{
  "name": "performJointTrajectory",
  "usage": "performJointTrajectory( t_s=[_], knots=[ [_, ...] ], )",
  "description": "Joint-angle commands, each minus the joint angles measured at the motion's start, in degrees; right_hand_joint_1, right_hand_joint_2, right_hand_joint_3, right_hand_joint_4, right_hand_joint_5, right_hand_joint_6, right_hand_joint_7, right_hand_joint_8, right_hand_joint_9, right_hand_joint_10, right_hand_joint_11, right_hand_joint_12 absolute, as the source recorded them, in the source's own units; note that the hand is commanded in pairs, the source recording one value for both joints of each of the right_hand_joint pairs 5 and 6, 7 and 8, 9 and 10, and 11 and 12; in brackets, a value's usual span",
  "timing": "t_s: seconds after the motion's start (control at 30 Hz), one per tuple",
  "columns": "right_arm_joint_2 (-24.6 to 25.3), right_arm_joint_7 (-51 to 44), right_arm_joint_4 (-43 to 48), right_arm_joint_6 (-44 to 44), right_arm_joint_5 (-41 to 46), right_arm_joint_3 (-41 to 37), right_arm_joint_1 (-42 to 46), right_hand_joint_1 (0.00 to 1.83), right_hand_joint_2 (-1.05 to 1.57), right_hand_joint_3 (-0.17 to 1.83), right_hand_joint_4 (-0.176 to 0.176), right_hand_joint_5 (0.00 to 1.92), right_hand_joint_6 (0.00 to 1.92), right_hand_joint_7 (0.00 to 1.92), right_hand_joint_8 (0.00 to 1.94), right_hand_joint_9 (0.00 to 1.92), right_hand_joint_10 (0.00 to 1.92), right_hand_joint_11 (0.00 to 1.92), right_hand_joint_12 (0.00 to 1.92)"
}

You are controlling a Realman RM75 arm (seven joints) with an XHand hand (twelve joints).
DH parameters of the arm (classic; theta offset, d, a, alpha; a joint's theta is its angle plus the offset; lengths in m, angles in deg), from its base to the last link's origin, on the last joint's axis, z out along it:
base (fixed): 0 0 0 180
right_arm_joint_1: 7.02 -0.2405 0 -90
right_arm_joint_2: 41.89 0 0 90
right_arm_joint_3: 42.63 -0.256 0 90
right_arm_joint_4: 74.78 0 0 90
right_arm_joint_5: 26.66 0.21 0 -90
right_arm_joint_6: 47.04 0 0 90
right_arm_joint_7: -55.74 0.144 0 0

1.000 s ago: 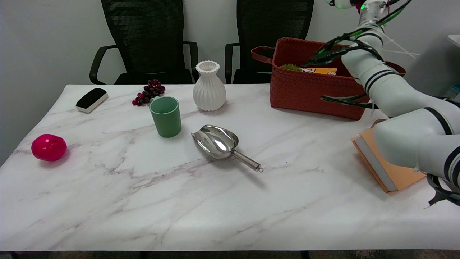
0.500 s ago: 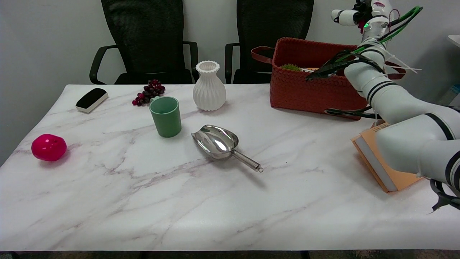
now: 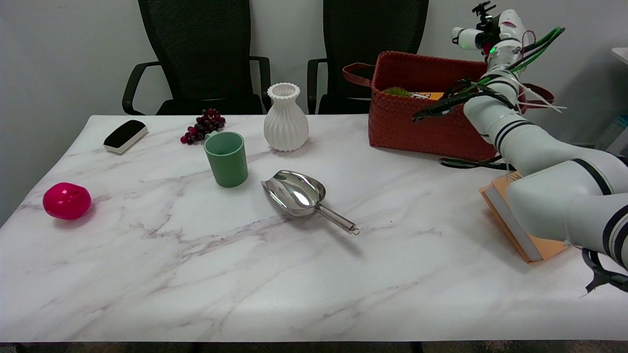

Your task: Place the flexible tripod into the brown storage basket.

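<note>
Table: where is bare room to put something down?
The table is bare along its whole near edge, in front of the scoop and the red ball. Another bare patch lies between the scoop and the basket. It is crowded at the far left, around the cup, vase and grapes.

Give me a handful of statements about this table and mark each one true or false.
1. The green cup stands upright on the table. True.
2. The metal scoop lies inside the brown basket. False: it lies on the table, just in front of the cup.
3. The white vase has tipped onto its side. False: it stands upright behind the cup.
4. The pink ball sits near the table's left edge. True.
5. The basket is empty. False: a green tuft and something orange show above its rim.
</note>
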Motion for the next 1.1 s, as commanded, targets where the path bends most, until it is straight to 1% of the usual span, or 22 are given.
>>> performJointTrajectory(
  t_s=[0.03, 0.43, 0.73, 0.9, 0.93, 0.97, 1.0, 1.03, 1.07, 1.1],
  knots=[
    [-0.5, 0.8, -1.6, 0.6, 4.6, -0.3, 3.5, 0.86, 1.57, 0.26, 0.000, 1.92, 1.92, 1.92, 1.92, 1.92, 1.92, 1.92, 1.92],
    [-0.3, 0.8, 1.7, 1.0, 4.3, 0.9, 3.3, 0.86, 1.57, 0.26, 0.000, 1.92, 1.92, 1.92, 1.92, 1.92, 1.92, 1.92, 1.92],
    [-0.1, 0.9, 1.7, 0.9, 4.3, 1.7, 3.1, 0.86, 1.57, 0.26, 0.000, 1.92, 1.92, 1.92, 1.92, 1.92, 1.92, 1.92, 1.92],
    [0.0, 0.9, 1.7, 0.5, 4.7, 1.7, 3.3, 0.78, 1.57, 0.32, 0.000, 1.92, 1.92, 1.92, 1.92, 1.92, 1.92, 1.92, 1.92],
    [0.0, 0.9, 1.7, 0.5, 4.7, 1.7, 3.3, 0.81, 1.35, 0.47, 0.000, 1.92, 1.92, 1.92, 1.92, 1.92, 1.92, 1.92, 1.92],
    [0.0, 0.9, 1.7, 0.6, 4.7, 1.7, 3.3, 0.87, 1.03, 0.70, 0.000, 1.92, 1.92, 1.92, 1.92, 1.92, 1.92, 1.92, 1.92],
    [0.0, 0.9, 1.7, 0.7, 4.7, 1.6, 3.3, 0.90, 0.81, 0.86, 0.000, 1.92, 1.92, 1.92, 1.92, 1.92, 1.92, 1.92, 1.92],
    [0.1, 0.9, 1.7, 0.7, 4.7, 1.5, 3.3, 0.93, 0.29, 1.12, 0.000, 1.92, 1.92, 1.92, 1.92, 1.92, 1.92, 1.92, 1.92],
    [0.1, 0.9, 1.7, 0.8, 4.7, 1.4, 3.3, 0.89, 0.10, 0.80, 0.000, 1.92, 1.92, 1.92, 1.92, 1.92, 1.92, 1.92, 1.92],
    [0.2, 0.9, 1.7, 0.8, 4.7, 1.3, 3.3, 0.87, 0.09, 0.77, 0.000, 1.92, 1.92, 1.92, 1.92, 1.92, 1.92, 1.92, 1.92]
  ],
)
